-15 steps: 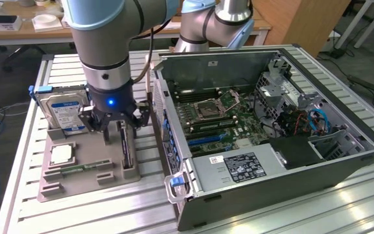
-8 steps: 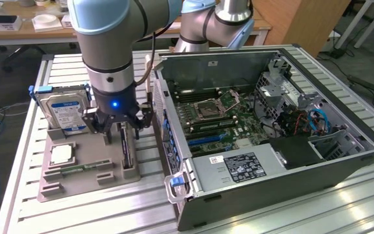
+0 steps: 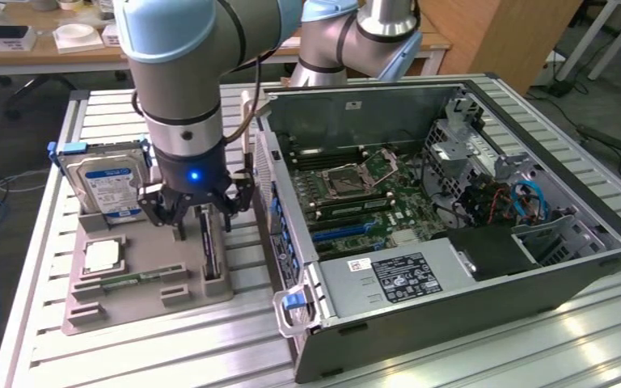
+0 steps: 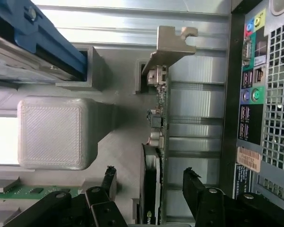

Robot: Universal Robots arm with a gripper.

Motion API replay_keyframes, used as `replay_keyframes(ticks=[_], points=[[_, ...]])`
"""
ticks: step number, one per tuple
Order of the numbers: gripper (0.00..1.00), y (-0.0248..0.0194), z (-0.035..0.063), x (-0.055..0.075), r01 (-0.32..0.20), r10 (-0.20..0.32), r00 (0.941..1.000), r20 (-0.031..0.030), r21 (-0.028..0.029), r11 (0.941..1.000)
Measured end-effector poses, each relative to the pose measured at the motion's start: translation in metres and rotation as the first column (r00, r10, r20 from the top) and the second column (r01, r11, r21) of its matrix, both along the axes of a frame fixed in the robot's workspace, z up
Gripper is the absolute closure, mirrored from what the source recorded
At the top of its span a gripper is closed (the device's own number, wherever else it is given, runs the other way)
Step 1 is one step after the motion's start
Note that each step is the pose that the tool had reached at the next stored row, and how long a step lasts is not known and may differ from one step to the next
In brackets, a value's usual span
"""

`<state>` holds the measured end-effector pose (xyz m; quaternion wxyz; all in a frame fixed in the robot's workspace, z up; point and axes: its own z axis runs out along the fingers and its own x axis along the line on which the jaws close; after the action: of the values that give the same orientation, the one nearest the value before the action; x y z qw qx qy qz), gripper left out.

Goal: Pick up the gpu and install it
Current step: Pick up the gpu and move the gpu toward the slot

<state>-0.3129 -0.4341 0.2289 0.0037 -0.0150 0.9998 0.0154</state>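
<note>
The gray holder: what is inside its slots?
A hard drive stands upright, a processor chip and a memory stick lie flat, and the gpu stands on edge between the fingers of the open gripper. The gpu's lower edge is hidden in its slot.

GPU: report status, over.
Open claw straddles GPU, no contact. GPU on edge in grey holder slot. Neighbouring hard drive apart from claw.

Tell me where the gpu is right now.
The gpu stands on edge in the grey holder, at the exterior view's left, between the hard drive and the open computer case, with the open gripper straddling it from above.
</note>
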Motion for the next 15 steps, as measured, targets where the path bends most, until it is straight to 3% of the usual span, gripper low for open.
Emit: replay_keyframes(ticks=[15], points=[[0.33,0.0,-0.0052,0.0,-0.032,0.032,0.9995,-0.0001,0.0002,0.9995]])
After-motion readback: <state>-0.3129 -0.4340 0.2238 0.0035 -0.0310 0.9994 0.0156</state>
